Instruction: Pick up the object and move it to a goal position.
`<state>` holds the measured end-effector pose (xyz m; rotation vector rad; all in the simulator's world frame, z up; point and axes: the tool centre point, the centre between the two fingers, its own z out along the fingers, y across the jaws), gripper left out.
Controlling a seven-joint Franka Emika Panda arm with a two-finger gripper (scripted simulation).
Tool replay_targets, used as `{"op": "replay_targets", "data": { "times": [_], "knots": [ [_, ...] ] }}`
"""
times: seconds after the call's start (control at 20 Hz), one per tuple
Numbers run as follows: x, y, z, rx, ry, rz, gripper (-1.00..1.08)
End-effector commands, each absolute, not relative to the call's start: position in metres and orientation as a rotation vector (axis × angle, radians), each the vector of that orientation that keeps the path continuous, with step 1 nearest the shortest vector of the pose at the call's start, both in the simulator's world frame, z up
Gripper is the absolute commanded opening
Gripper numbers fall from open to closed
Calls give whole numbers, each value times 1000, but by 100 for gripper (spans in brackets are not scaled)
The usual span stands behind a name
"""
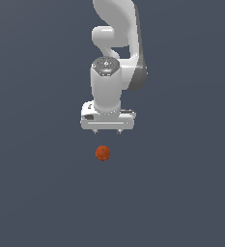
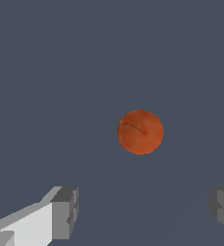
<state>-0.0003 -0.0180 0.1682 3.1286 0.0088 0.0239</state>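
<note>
One round, mottled orange-red ball [image 1: 103, 153] lies on the flat grey surface [image 1: 32, 193], below the glossy white tool [image 1: 107, 130] and apart from it. Its blocky grey fingers [image 2: 65, 213] are spread wide, holding nothing.

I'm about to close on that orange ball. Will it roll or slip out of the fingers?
The ball is round with no flat face, so a nudge would probably roll it. It is much narrower than the open gripper, so an off-centre close could squirt it sideways. Its mottled surface looks matte, perhaps grippy; weight cannot be judged.
</note>
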Motion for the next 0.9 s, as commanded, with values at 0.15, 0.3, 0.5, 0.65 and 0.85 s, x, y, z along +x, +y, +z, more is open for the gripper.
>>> {"op": "replay_targets", "data": {
  "times": [0.15,0.3,0.5,0.65,0.85],
  "knots": [
    [0,-20,169,3123,19,22,100],
    [-1,-25,173,3107,50,19,100],
    [-3,-27,176,3098,77,17,100],
    [-2,-27,175,3100,68,17,100],
    [2,-29,168,3106,16,16,100]
  ]
}}
